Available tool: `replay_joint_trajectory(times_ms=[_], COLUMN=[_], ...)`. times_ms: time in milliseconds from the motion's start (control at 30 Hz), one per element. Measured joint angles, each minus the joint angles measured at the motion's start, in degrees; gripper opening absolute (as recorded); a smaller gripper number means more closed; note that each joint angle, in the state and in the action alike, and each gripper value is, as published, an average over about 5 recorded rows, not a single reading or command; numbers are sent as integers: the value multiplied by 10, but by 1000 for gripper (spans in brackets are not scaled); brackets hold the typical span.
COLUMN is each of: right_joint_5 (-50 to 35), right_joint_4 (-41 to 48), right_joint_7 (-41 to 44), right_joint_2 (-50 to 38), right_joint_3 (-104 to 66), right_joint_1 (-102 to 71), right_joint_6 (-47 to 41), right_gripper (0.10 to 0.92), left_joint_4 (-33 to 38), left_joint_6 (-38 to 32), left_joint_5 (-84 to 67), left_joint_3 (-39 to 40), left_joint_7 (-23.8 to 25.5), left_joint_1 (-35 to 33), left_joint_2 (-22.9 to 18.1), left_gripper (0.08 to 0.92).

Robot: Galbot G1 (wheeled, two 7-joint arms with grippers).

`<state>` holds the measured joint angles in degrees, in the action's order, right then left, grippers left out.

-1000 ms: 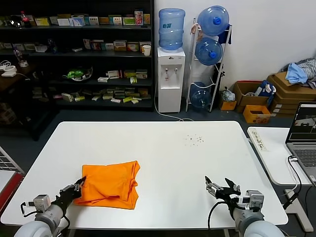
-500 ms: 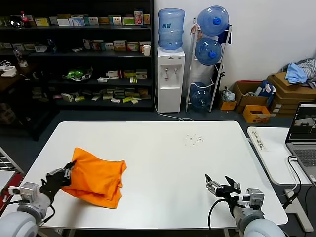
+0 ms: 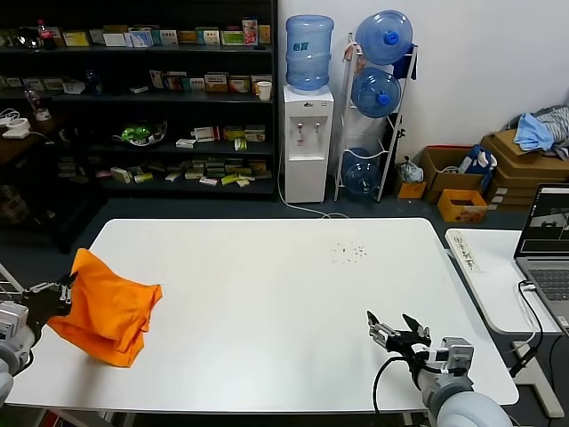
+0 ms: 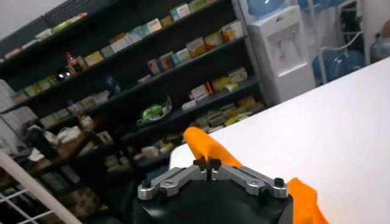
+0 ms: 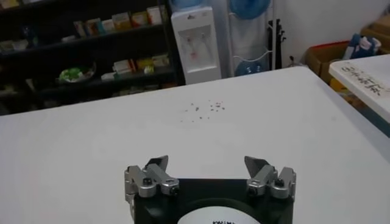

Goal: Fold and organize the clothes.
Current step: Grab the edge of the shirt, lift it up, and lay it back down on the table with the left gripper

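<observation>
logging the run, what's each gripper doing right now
left gripper: closed on the orange shirt
right gripper: open, holding nothing

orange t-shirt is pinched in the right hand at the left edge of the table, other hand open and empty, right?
Not quite: the left hand pinches the orange T-shirt at the table's left edge, as the head view shows. The right hand is the open, empty one.

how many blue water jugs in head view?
4. One big blue plastic water jug sits atop the white dispenser; three stacked on the rack beside it: top, middle, bottom. More could be hidden behind.
</observation>
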<state>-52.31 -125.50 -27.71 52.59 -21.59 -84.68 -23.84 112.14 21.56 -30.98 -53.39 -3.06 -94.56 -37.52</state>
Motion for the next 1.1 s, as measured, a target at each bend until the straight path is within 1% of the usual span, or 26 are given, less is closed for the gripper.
replay_joint_trajectory(times_ms=[133,267,367,500,667,833,1100], right_joint_5=[5,10,15,23,34,39,41], right_joint_4=[3,11,20,36,50,59,72], right_joint_7=[0,-1,-1,-2,-4,-5,-6], right_joint_2=[4,8,11,20,35,43,49], right_joint_3=[-1,-4,-7,-12,-18,-23,-20], right_joint_1=[-1,0,-1,-3,-10,-15,-10], right_joint_6=[0,1,1,0,0,-1,-1], right_gripper=[823,823,823,823,823,823,823], left_joint_4=[19,59,79,86,63,26,-4], left_joint_6=[10,12,7,-8,-27,-39,-41], left_joint_5=[-40,-127,-197,-262,-297,-301,-299], left_joint_3=[22,89,164,268,373,440,515], left_joint_7=[-26,-78,-121,-169,-204,-223,-259], left_joint_1=[0,28,68,128,201,252,297], left_joint_2=[1,-24,-60,-120,-203,-273,-351], left_gripper=[95,95,95,95,95,95,95])
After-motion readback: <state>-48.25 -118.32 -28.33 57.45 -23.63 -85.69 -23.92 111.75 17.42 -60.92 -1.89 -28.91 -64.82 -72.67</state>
